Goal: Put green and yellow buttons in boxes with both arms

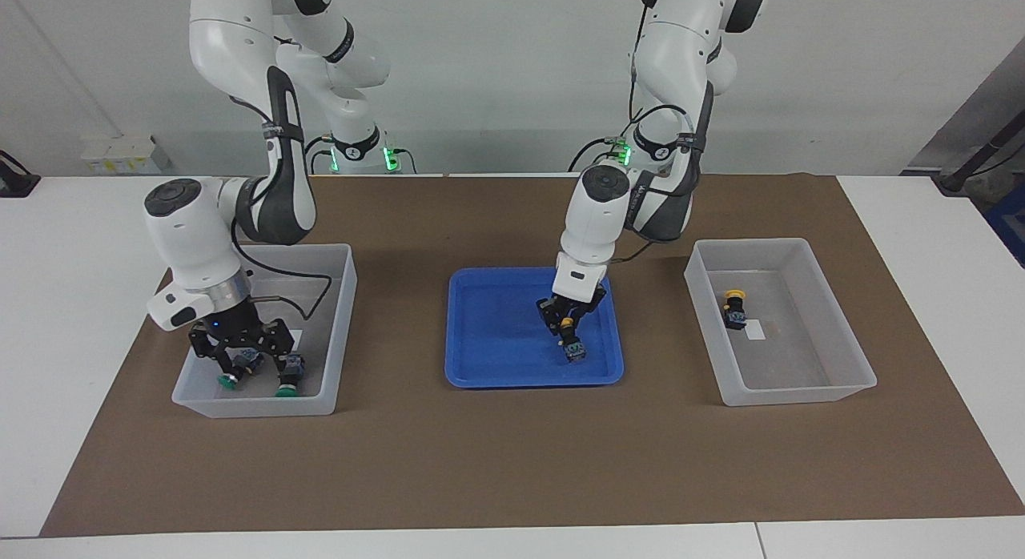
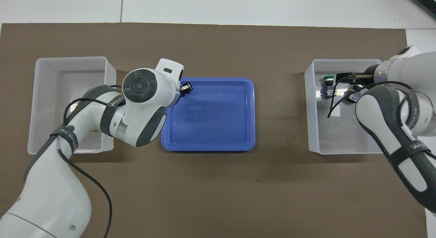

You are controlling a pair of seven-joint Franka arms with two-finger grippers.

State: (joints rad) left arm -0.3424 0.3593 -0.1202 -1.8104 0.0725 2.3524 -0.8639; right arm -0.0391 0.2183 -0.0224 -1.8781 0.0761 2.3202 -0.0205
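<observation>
At the right arm's end of the table point(image 1: 496, 479), one translucent box point(image 1: 340, 335) holds two green buttons. One green button point(image 1: 232, 376) lies below the right gripper point(image 1: 250, 357), between its spread fingers, and the other green button point(image 1: 287, 379) lies just beside it, at the outer side of one finger. The right gripper hangs at about the rim height of this box with its jaws wide, gripping nothing.

In the middle sits the shallow blue tray point(image 1: 488, 335). The left gripper point(image 1: 567, 325) is over the part of the tray toward the left arm's end, its jaws narrow and clamped on a yellow button point(image 1: 571, 344) by the cap end, the black body and blue-grey terminal hanging below. Whether that button touches the tray floor or hangs just clear of it is hard to say from here.

At the left arm's end, the second box point(image 1: 841, 343) holds the other yellow button point(image 1: 734, 309), lying beside a small white label point(image 1: 754, 330) on the box floor.
</observation>
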